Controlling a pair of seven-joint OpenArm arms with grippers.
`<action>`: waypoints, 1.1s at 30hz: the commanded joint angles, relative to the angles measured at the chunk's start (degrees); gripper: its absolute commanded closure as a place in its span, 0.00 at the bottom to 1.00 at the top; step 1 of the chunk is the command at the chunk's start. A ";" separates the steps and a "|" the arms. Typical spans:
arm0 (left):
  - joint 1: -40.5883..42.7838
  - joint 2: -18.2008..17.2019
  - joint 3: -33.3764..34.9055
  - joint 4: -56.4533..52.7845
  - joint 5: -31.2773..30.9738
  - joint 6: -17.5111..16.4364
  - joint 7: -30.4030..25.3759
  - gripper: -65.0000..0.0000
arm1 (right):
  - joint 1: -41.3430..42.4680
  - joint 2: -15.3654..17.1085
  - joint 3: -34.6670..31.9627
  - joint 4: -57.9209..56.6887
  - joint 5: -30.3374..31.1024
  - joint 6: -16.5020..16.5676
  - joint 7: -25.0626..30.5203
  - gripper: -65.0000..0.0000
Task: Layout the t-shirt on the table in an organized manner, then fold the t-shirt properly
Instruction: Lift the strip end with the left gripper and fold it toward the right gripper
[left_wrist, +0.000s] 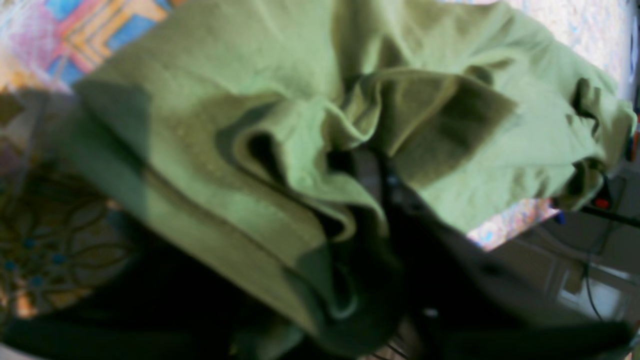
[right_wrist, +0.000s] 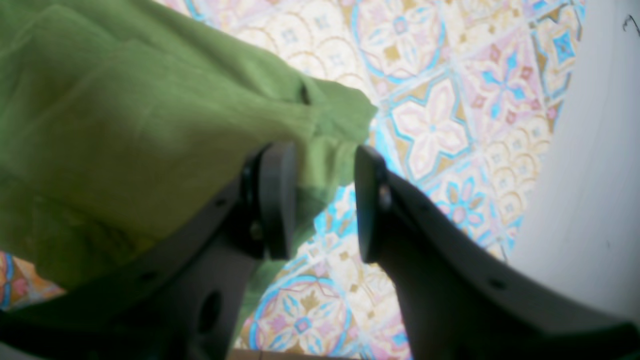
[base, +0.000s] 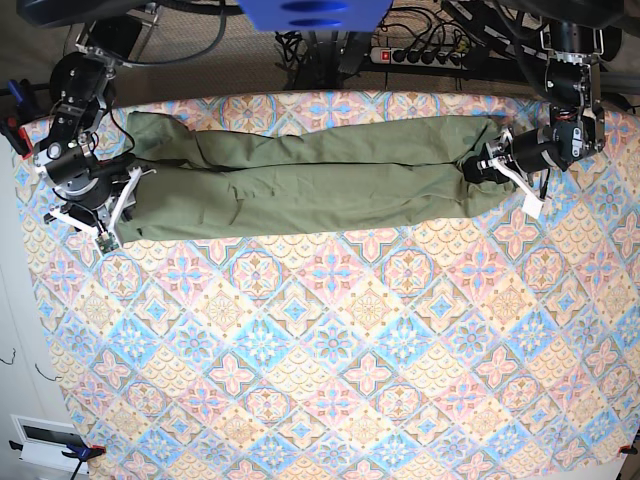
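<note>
Tiled table (base: 330, 370), t-shirt (base: 310, 180) stretched long, right jaws apart around its edge, left jaws seemingly buried in cloth, state unclear

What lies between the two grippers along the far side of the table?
In the base view, the t-shirt stretches from the right gripper to the left gripper.

Base view: even, bright daylight over the bench (base: 330, 380), sharp throughout, with slight barrel bending at the edges. Left wrist view: soft overall focus; the t-shirt (left_wrist: 280, 125) is lit from above, deep shadow filling the lower frame. Right wrist view: the right tool (right_wrist: 320, 200) is blurred and dark, while the bench pattern beyond looks pale and washed out.
</note>
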 joint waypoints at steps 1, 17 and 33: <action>0.05 -0.08 -0.46 0.21 0.37 0.07 0.71 0.85 | 0.80 0.92 0.28 0.91 0.08 -0.25 0.88 0.70; -7.16 -0.35 -16.02 0.21 15.66 0.43 -0.53 1.00 | 0.72 0.92 -2.80 0.91 0.08 -0.25 0.97 0.70; -7.07 9.15 -14.87 22.45 18.21 0.25 6.24 1.00 | 0.63 0.92 -2.62 0.91 0.08 -0.25 1.15 0.70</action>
